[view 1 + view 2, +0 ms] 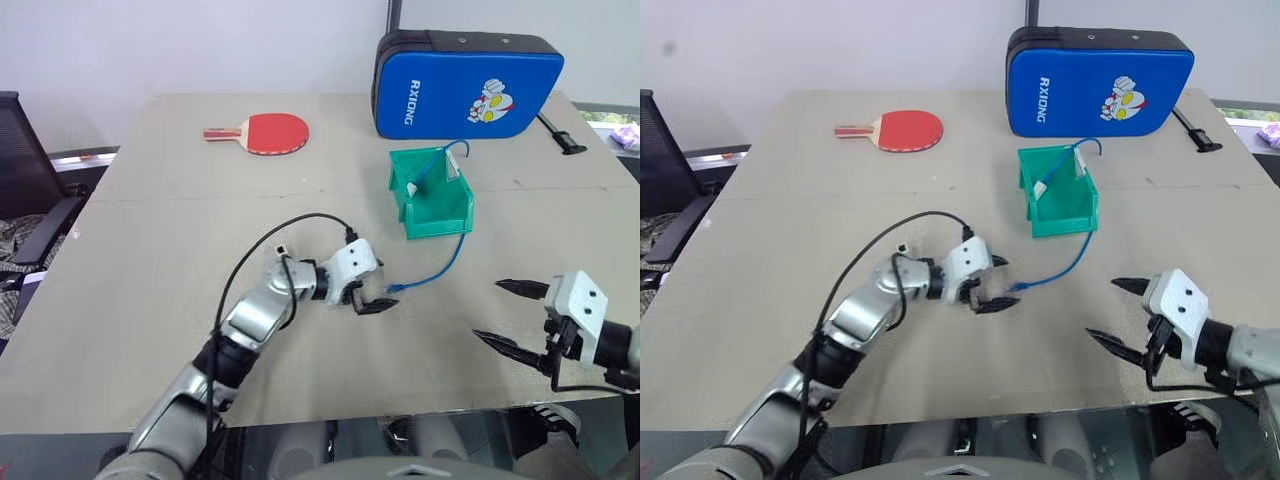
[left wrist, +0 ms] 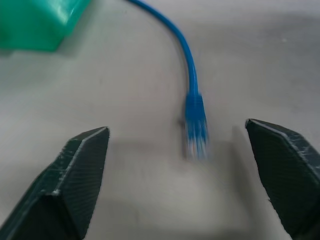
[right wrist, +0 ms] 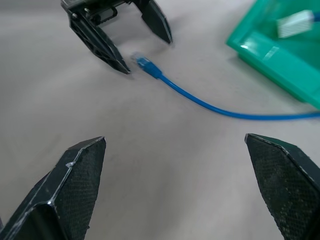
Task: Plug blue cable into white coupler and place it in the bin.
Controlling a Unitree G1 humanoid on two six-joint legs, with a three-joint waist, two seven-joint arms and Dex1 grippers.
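Light, limp cable (image 1: 437, 268) trails from the bin (image 1: 431, 193) at 6 o'clock onto the bench (image 1: 150, 290); grip its stiff plug (image 2: 196, 131); left gripper (image 1: 367, 296) and right gripper (image 1: 508, 314) jaws wide, empty.

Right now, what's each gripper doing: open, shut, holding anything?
Left gripper: open, empty, straddling the blue cable's free plug on the table.
Right gripper: open, empty.
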